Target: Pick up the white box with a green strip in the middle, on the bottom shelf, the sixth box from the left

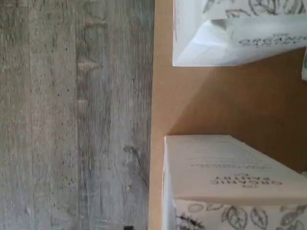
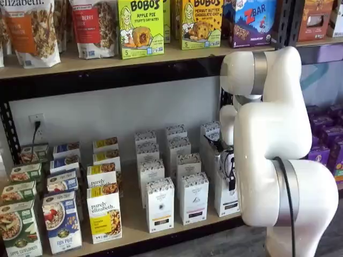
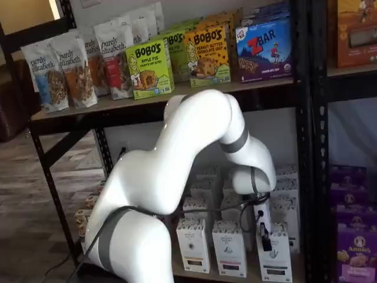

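Bottom shelf [image 3: 247, 272]: white box [image 3: 274, 253] beneath hand [image 3: 264, 233].

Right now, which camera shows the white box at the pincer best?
A shelf view: the white box shows its front, with the pincer before it. In a shelf view the arm hides part. The wrist view shows white boxes; which is unclear.
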Action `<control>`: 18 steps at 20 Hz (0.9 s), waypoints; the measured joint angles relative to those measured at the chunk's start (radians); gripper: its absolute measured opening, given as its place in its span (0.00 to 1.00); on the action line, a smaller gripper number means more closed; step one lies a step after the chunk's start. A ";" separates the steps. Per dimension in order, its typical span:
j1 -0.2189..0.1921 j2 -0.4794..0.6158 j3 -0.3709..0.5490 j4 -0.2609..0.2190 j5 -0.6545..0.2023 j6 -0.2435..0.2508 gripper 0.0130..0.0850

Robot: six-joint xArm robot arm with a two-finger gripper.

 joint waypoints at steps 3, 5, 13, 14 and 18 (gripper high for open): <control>0.000 0.001 0.001 0.004 -0.004 -0.003 0.94; 0.000 0.001 0.005 0.017 -0.014 -0.015 0.89; -0.002 -0.002 0.004 0.025 -0.017 -0.024 0.78; -0.002 -0.003 0.004 0.027 -0.016 -0.026 0.78; -0.001 -0.005 0.001 0.027 -0.007 -0.026 0.67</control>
